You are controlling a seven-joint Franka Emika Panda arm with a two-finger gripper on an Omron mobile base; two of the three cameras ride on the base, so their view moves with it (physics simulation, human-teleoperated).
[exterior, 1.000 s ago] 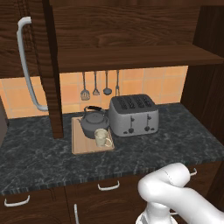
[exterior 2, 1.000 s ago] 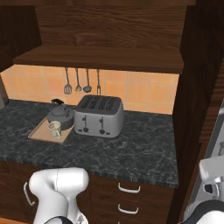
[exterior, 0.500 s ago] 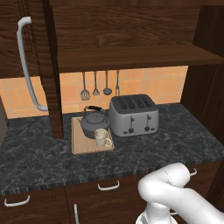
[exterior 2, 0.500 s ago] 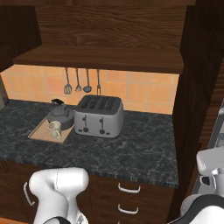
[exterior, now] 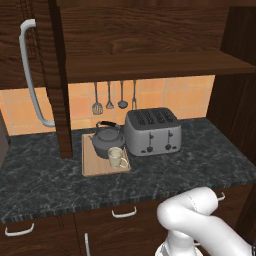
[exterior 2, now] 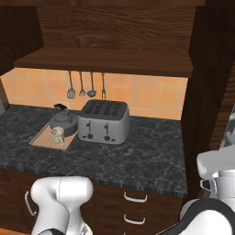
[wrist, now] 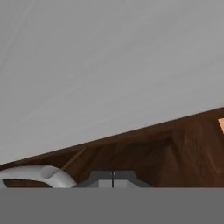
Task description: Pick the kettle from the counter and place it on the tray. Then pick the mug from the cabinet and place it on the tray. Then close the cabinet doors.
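The kettle (exterior: 107, 141) and mug (exterior: 116, 157) sit touching on the tray (exterior: 95, 167), beside the toaster (exterior: 152, 132) on the counter (exterior: 200, 160). The tool (wrist: 113, 179) is clenched empty against dark cabinet wood.

On the table (exterior: 45, 185) stand one kettle (exterior: 106, 141), one mug (exterior: 116, 157), one tray (exterior: 97, 167) and one four-slot toaster (exterior: 152, 132). Four utensils (exterior: 115, 97) hang on the wall. One open cabinet door (exterior: 40, 75) carries one bar handle (exterior: 31, 75).
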